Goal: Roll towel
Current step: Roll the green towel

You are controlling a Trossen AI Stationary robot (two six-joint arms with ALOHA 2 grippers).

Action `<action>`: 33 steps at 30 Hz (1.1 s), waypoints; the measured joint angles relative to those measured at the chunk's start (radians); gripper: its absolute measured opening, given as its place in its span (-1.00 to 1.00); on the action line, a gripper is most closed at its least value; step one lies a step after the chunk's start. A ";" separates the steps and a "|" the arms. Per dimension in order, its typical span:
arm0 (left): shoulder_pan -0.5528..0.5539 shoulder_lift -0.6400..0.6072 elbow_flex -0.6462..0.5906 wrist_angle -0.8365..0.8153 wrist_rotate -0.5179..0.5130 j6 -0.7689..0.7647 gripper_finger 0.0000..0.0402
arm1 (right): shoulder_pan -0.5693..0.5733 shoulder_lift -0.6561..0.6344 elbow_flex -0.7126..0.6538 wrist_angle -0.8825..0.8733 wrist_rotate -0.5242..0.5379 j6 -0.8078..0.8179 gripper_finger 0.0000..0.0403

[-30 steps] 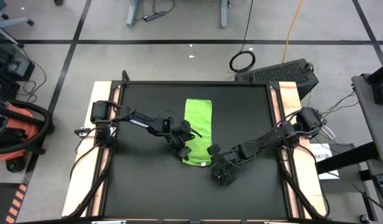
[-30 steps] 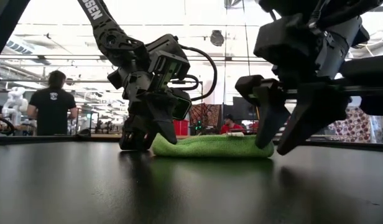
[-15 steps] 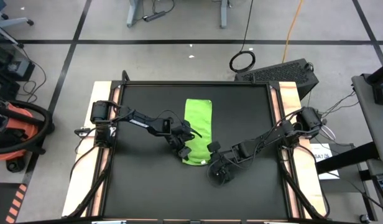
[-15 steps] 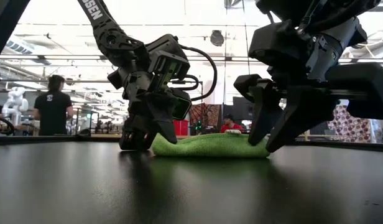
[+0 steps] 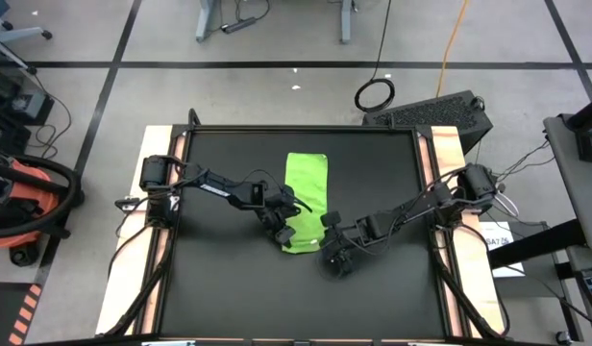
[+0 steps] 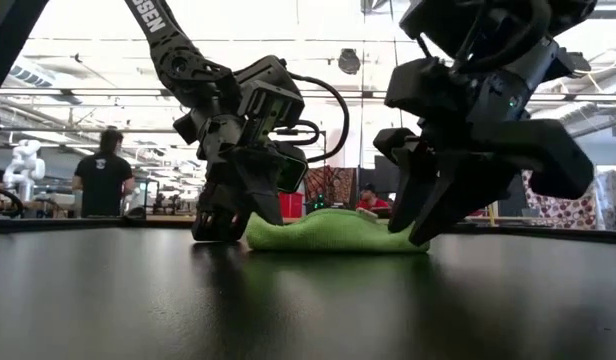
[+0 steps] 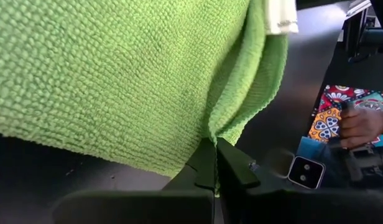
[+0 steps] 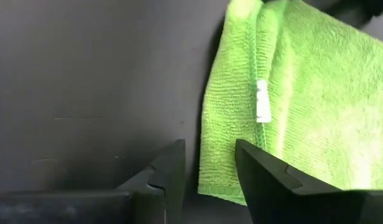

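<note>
Closing on the towel's (image 5: 305, 200) near end mid-bench, the right gripper (image 5: 332, 252), fingers apart, has edged in while the left gripper (image 5: 282, 229) stays clamped on its corner, readying the roll.

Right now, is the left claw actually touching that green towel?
Touching. In the left wrist view, the left gripper is pinched shut on a fold at the towel edge.
</note>
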 joint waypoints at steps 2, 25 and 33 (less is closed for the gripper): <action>0.000 0.000 0.000 0.002 0.006 0.000 -0.96 | -0.011 0.001 0.000 0.000 -0.014 0.009 -0.35; -0.010 -0.256 0.001 -0.006 -0.035 0.271 -0.19 | -0.091 0.002 0.000 -0.018 -0.153 0.084 -0.97; -0.244 -0.272 0.001 -0.070 -0.429 0.747 -0.19 | -0.125 0.002 0.000 -0.018 -0.206 0.114 -0.98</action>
